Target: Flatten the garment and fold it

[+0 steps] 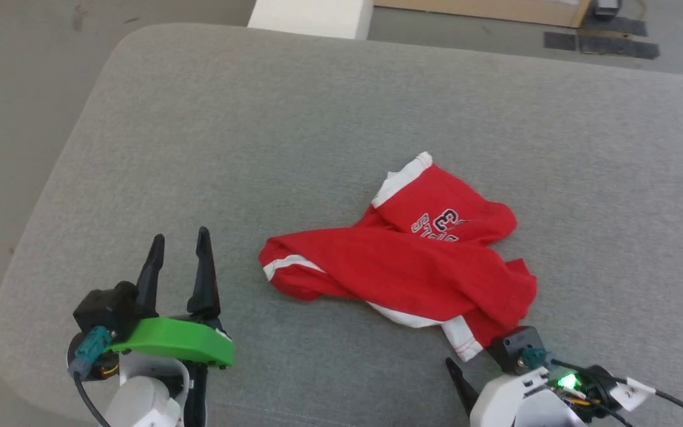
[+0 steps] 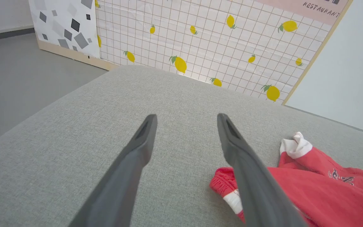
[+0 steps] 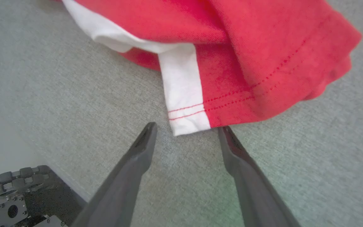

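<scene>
The left gripper (image 1: 179, 237) has its two dark fingers spread with nothing between them. It hangs over bare grey cloth at the near left of the padded table (image 1: 258, 118), pointing away from the robot. It is well apart from the garment (image 1: 412, 273), which lies to its right.

The right gripper (image 3: 187, 126) is also spread wide and pinches nothing. Its tips sit on either side of a white hem corner (image 3: 189, 123) at the garment's near edge. The wrist view does not show whether they touch the cloth.

The garment lies crumpled right of the table's middle, toward the near edge. Its long axis runs roughly left to right across the head view, tilting a little nearer on the right.
- **Left end:** it is bunched and rounded, crossed by a white stripe (image 1: 285, 264), and points toward the left gripper.
- **Far side:** one leg folds up and away from the robot and ends in a white hem band (image 1: 404, 178).
- **Print:** the white-and-black print (image 1: 439, 225) is partly creased and reads upside down from the head view.
- **Near right:** a flap with the white corner points back at the robot.

Beyond the table's far edge stands a grid panel printed with lemons (image 2: 200, 41).
</scene>
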Available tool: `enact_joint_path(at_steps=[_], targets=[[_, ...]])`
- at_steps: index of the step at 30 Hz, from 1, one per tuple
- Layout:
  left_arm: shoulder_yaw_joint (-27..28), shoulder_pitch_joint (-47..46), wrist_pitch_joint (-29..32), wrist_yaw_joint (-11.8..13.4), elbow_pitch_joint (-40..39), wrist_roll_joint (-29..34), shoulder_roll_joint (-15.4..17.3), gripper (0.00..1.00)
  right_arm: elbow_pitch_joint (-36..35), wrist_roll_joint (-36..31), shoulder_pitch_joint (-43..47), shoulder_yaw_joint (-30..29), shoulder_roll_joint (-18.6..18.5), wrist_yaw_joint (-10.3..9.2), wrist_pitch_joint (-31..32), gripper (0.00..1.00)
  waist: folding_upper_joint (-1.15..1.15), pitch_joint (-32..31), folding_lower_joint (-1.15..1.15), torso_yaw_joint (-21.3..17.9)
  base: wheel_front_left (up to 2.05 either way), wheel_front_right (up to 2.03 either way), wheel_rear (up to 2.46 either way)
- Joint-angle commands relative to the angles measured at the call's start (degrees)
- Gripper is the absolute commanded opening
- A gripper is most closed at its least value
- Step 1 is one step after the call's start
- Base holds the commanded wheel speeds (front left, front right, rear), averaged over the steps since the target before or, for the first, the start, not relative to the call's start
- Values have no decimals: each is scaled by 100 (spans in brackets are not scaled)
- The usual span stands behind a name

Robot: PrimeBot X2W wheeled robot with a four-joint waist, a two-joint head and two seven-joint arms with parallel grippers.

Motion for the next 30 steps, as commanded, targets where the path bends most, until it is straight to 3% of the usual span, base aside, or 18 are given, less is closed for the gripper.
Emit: enact_joint_path(at_steps=[1,3,4,5,6,7,13,22,30], targets=[[81,70,-20,-90,-24,88,-77,100,51,-36,-154,22,11,-9,23,100,0,94,0,90,0,0,0],[186,92,-21,-212,11,166,-186,100,161,-44,-240,41,11,-9,73,84,0,123,0,111,0,0,0],[247,88,-21,-289,52,209,-228,100,220,-17,-281,35,11,-9,107,56,0,142,0,120,0,0,0],[286,85,-21,-337,77,248,-267,100,273,4,-313,24,11,-9,134,41,0,154,0,124,0,0,0],[326,85,-21,-383,100,296,-317,100,341,33,-350,10,11,-9,168,14,0,165,0,127,0,0,0],[354,85,-21,-419,123,330,-350,100,382,73,-371,-9,11,-9,186,0,0,169,0,126,0,0,0],[549,87,-21,-615,254,506,-504,100,259,316,-315,-713,11,-9,76,0,0,73,0,54,0,0,0],[589,173,-21,-894,509,684,-531,100,-690,306,26,-2173,11,-9,183,0,0,-214,0,-169,0,0,0],[241,250,99,-1100,628,695,-324,100,-828,488,161,-2555,11,-9,278,0,0,-382,0,-280,0,0,0]])
